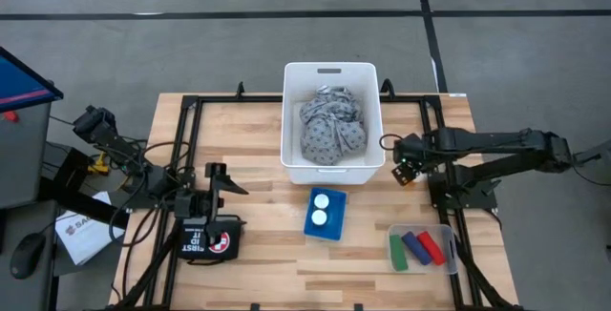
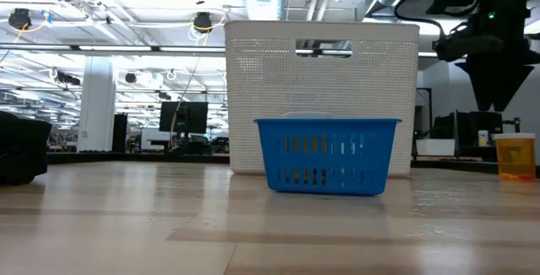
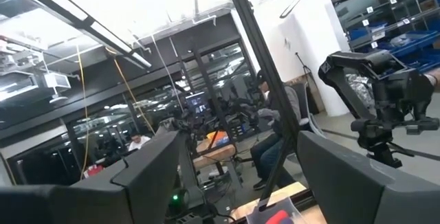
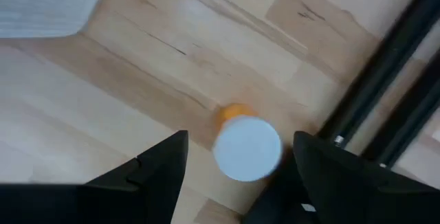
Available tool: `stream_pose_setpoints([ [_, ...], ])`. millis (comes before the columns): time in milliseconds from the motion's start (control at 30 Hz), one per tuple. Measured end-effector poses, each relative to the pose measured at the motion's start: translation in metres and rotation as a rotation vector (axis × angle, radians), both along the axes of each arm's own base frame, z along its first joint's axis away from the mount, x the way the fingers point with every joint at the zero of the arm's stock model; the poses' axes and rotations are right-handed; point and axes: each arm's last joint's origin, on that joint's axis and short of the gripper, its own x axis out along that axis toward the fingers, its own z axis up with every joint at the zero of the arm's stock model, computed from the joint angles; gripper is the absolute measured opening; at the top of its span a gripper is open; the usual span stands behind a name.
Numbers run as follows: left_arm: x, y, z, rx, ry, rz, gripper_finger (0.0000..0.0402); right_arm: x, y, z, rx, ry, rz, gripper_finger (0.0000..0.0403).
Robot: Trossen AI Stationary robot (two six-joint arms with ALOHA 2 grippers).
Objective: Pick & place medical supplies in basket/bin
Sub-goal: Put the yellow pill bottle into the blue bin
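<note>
The right claw [image 1: 404,170] hangs just beside the white bin's [image 1: 292,111] right wall, near its front corner, with its jaws spread wide and nothing between them. Directly below it, seen from the right wrist, an orange pill bottle [image 4: 246,146] stands upright on the wooden surface [image 1: 248,254], its white cap sitting in the gap between the two fingers [image 4: 159,162].

The step in hand looks like picking up this bottle. To do it well, the claw should come straight down so the cap stays centred in the gap, and close low on the orange body rather than on the cap, which could slip. The dark frame rail [image 4: 385,66] runs near the bottle, so one finger needs room on that side.

The grey cloth [image 1: 332,125] already lies inside the bin. In front of the bin, a small blue basket [image 1: 326,213] holds two white-capped bottles, and a clear tray [image 1: 449,239] to its right holds green, blue and red sticks.

The left claw [image 1: 218,179] waits well to the left of the bin, jaws apart and empty
</note>
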Motion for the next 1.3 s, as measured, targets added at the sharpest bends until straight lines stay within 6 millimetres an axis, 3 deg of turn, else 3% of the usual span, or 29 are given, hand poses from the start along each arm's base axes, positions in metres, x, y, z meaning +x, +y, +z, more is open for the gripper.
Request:
stream_pose_setpoints([
  [133,0.000,0.000,0.000,0.003,0.004,0.000,0.0285,0.008,0.000,-0.004,0.013,0.003,0.071,0.0260],
  [300,0.000,0.000,-0.001,0.004,0.006,0.000,0.0285,0.018,-0.001,-0.017,0.012,0.156,0.179,0.0260],
  [600,0.000,0.000,-0.001,0.007,0.014,-0.001,0.0285,0.030,-0.003,-0.027,0.009,0.220,0.210,0.0260],
  [1033,0.001,0.000,-0.002,0.006,0.017,-0.002,0.0285,0.012,0.007,-0.016,-0.003,0.189,0.206,0.0260],
  [1300,0.001,0.000,-0.002,0.006,0.017,-0.003,0.0285,-0.005,0.015,0.002,-0.043,-0.009,0.121,0.0260],
])
